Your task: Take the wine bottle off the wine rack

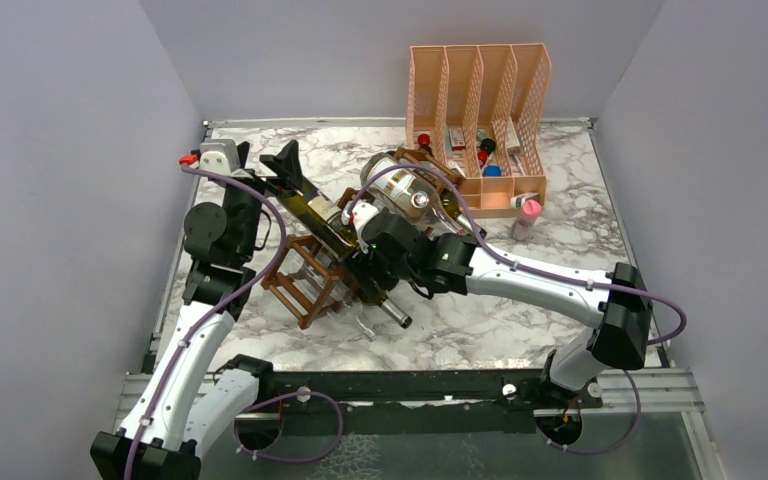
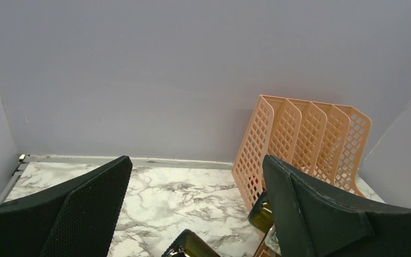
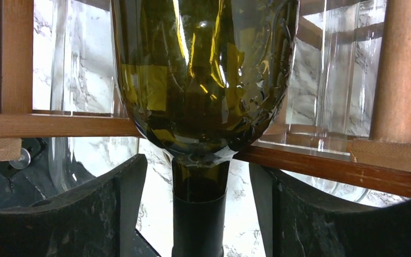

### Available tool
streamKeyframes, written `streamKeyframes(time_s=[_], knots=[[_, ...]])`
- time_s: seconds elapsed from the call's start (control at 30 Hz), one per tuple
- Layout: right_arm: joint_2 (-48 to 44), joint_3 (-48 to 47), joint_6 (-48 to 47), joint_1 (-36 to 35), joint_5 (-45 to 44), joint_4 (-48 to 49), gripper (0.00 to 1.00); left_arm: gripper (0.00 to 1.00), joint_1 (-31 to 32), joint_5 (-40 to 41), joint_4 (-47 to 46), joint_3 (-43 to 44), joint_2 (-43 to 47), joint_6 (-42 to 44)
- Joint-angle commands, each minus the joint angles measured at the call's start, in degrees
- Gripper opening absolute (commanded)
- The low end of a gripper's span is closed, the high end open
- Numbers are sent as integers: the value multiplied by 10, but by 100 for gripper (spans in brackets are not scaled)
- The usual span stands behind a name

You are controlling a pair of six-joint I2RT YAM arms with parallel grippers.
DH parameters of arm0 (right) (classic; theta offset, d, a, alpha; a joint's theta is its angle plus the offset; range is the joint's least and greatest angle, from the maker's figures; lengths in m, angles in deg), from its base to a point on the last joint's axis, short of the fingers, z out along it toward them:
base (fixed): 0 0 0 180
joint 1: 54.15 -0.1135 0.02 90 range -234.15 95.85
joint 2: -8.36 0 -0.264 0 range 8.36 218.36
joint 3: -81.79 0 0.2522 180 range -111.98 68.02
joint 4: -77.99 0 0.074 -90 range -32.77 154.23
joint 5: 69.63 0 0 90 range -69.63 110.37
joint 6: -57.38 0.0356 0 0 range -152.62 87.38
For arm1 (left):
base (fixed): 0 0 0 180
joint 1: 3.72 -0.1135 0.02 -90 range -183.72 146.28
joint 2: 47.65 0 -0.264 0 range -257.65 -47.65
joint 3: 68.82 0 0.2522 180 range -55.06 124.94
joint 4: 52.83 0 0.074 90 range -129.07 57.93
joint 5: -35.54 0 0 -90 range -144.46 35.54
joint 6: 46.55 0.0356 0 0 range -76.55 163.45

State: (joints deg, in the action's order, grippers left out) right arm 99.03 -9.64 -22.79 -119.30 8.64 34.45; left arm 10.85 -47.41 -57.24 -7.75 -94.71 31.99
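Note:
The brown wooden wine rack (image 1: pixel 305 285) lies across the middle of the marble table. A dark green wine bottle (image 1: pixel 315 208) lies slanted through it, base to the far left, neck to the near right. My right gripper (image 1: pixel 368 278) is open with a finger on each side of the bottle's neck (image 3: pixel 198 214), gaps on both sides. The rack's sticks (image 3: pixel 59 126) cross just under the bottle's shoulder (image 3: pixel 203 80). My left gripper (image 1: pixel 285 165) is open and empty above the bottle's base (image 2: pixel 192 247).
A peach mesh file organiser (image 1: pixel 480 110) with small items stands at the back right; it also shows in the left wrist view (image 2: pixel 299 144). Clear glass bottles (image 1: pixel 405 190) lie in the rack. A second green bottle base (image 2: pixel 260 214) shows beside the organiser. A pink-capped bottle (image 1: pixel 527 215) stands near it.

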Motion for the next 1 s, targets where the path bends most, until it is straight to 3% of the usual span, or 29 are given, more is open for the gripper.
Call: streamKeyframes(time_s=[0.0, 0.17, 0.27, 0.6, 0.8, 0.97], knots=[[13, 6, -16, -1, -12, 25, 71, 99, -8, -17, -20, -5, 0, -8], [10, 14, -18, 0, -9, 47, 65, 99, -8, -15, -21, -6, 1, -8], [16, 6, -9, 0, -9, 44, 54, 99, -8, -15, -21, -6, -1, -7], [-21, 19, 9, -1, 1, 65, 31, 99, -12, -8, -21, -6, 14, 2], [-67, 33, 27, -1, 3, 77, 18, 99, -17, 35, -8, -2, 33, 28], [-105, 50, 45, 0, -19, 94, 1, 97, -20, 98, 24, 9, 35, 34]])
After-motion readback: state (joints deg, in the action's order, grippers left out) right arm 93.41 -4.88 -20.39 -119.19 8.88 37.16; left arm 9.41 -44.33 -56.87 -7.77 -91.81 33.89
